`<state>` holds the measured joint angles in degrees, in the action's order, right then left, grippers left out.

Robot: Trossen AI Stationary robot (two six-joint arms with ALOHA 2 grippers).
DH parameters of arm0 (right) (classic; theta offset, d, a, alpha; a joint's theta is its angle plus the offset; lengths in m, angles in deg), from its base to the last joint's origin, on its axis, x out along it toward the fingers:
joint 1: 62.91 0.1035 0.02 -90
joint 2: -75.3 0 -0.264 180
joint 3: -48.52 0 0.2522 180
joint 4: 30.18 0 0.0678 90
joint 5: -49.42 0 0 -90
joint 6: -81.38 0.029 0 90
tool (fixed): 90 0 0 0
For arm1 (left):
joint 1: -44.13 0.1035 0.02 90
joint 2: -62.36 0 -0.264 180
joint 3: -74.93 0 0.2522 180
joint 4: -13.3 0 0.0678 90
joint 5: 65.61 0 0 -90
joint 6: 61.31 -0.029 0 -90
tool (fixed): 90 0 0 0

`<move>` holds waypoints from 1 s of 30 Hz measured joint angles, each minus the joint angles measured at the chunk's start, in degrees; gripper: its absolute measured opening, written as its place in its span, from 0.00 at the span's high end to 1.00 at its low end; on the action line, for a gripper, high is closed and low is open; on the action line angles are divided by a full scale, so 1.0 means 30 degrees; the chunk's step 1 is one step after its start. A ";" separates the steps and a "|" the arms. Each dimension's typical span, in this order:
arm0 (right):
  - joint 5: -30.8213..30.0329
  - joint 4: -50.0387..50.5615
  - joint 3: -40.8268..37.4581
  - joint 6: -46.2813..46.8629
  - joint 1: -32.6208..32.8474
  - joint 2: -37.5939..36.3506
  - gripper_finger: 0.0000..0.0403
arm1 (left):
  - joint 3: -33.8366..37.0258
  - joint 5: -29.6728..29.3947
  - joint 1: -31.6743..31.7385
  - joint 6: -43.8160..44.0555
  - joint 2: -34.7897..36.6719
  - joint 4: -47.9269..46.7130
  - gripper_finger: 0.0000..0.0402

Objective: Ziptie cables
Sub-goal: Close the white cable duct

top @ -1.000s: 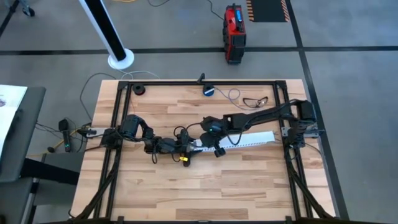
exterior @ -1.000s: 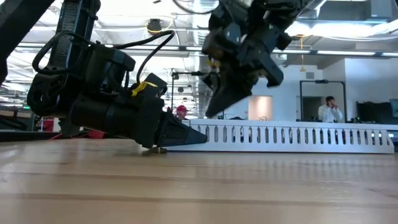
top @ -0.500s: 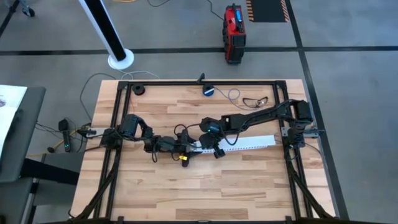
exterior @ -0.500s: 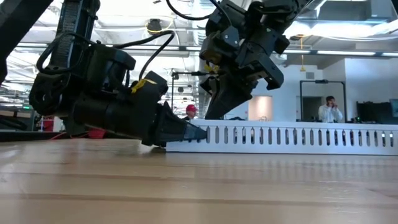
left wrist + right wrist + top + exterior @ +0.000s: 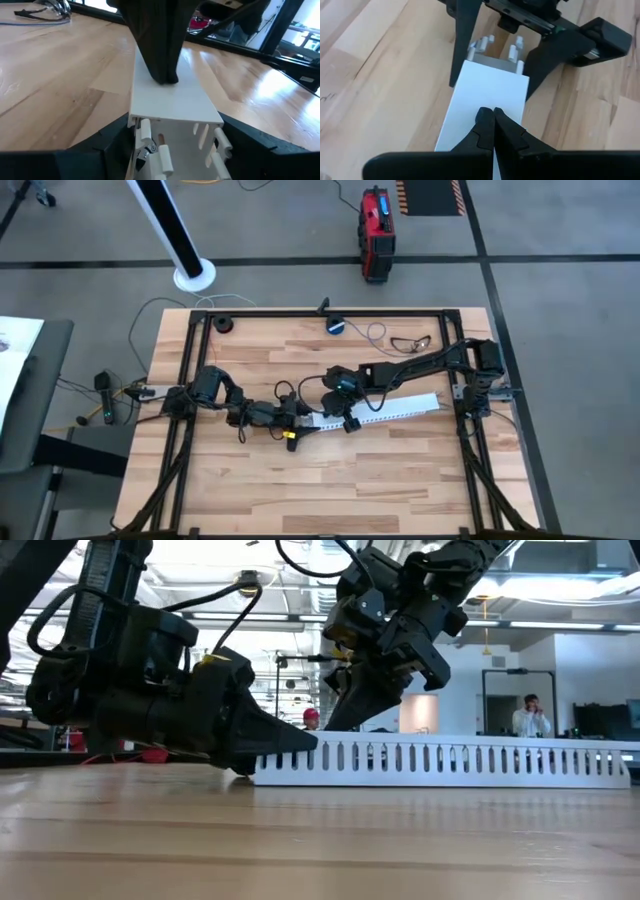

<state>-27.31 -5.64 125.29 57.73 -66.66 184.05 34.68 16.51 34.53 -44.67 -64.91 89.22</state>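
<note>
A long white perforated strip point(image 5: 390, 408) lies flat across the table's middle. My left gripper point(image 5: 305, 421) lies low at the strip's left end, open, one finger along each long side point(image 5: 176, 122). My right gripper point(image 5: 333, 408) is shut and stands on the strip's top a little in from that end. A pair of dark-framed glasses lies near the far right corner, away from both grippers; the left wrist view also shows the glasses point(image 5: 47, 11). My left gripper has its fingers point(image 5: 463, 45) close against both long sides of the strip's left end point(image 5: 150, 117), coming level from the table's left along the strip. Whether they touch it, I cannot tell. My right gripper presses its shut fingertips point(image 5: 493, 112) down on the strip's flat top point(image 5: 172, 95), slanting down from the right; the strip lies on the table.
A small round blue-black device point(image 5: 335, 325) with a pale cord sits at the far edge. Black frame rails point(image 5: 185, 380) run along the table's left, right and far sides. Bare wood lies toward the near edge. A person point(image 5: 528, 715) stands far off in the room.
My left gripper has tipped a little, and in the low view more of the strip's left end now shows beside its fingers. My right gripper has stayed shut on the strip's top.
</note>
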 joint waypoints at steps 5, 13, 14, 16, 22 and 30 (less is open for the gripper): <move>-0.0587 -0.0782 -0.0123 0.0018 0.0241 -0.0083 1.00 | 0.0210 -0.0443 -0.0200 0.0238 0.0031 0.0063 0.40; -0.1587 -0.0231 0.0915 -0.0282 0.1197 -0.0896 1.00 | -0.0085 -0.0261 0.0061 -0.0066 0.0007 0.0028 0.39; -0.1544 -0.0034 0.1008 -0.0282 0.1209 -0.0851 1.00 | -0.0207 -0.0200 0.0088 -0.0101 0.0002 -0.0017 0.39; -0.1418 0.0239 0.1055 -0.0308 0.1202 -0.0766 1.00 | -0.0404 -0.0102 0.0114 -0.0152 -0.0005 -0.0130 0.39; -0.1046 0.1470 0.0826 -0.0199 0.1195 -0.0852 1.00 | -0.0888 -0.0085 0.0335 -0.0213 0.0010 -0.1224 0.39; -0.0893 0.1875 -0.0469 -0.0265 0.0976 -0.0984 1.00 | -0.1059 -0.0170 0.0901 -0.0119 0.0017 -0.1494 0.39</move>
<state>-29.99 -0.02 123.88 56.93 -63.73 181.10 31.50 16.00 37.23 -45.03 -64.86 84.73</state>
